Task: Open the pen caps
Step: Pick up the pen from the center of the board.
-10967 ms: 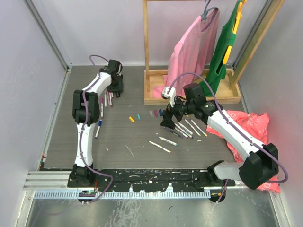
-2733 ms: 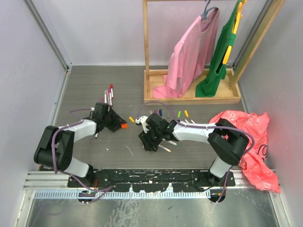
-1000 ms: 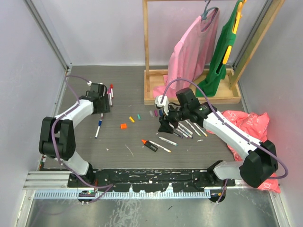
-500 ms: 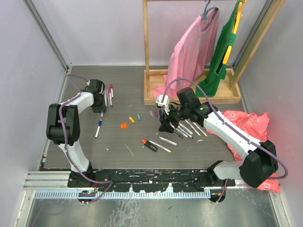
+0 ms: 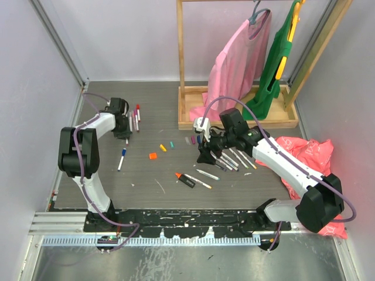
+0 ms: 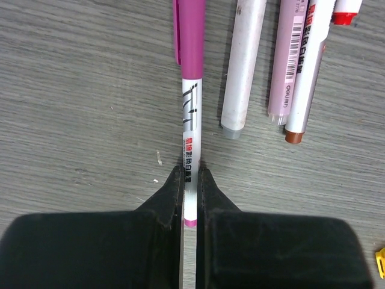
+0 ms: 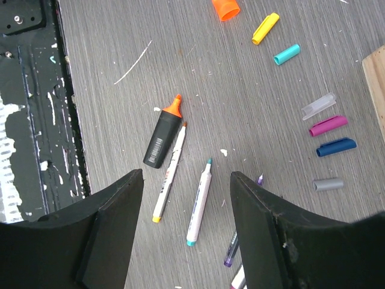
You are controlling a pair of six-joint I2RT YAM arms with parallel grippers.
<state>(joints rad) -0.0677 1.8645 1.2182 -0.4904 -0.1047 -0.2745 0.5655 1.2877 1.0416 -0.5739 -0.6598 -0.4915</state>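
Note:
My left gripper (image 6: 190, 186) is shut on the white barrel of a pen (image 6: 190, 120) that carries a magenta cap (image 6: 189, 36) and lies on the table. Three more pens (image 6: 243, 66) lie just to its right. From above, this gripper (image 5: 124, 130) sits at the far left beside that pen group (image 5: 135, 119). My right gripper (image 7: 186, 176) hovers open over uncapped pens: a teal-tipped one (image 7: 199, 203), a yellow-ended one (image 7: 168, 174) and the orange-and-black marker (image 7: 162, 139). Loose pen caps lie apart: orange (image 7: 225, 8), yellow (image 7: 265, 28), teal (image 7: 287, 54), magenta (image 7: 328, 126), blue (image 7: 336, 147).
A wooden rack (image 5: 234, 120) with a pink and a green garment stands at the back right. A red-pink bag (image 5: 310, 161) lies at the right edge. A blue-ended pen (image 5: 122, 159) lies alone on the left. More pens (image 5: 234, 159) fan out under the right arm.
My left gripper has gone from open to shut on the magenta-capped pen's barrel after moving toward the front and slightly left. The right arm has shifted slightly toward the front.

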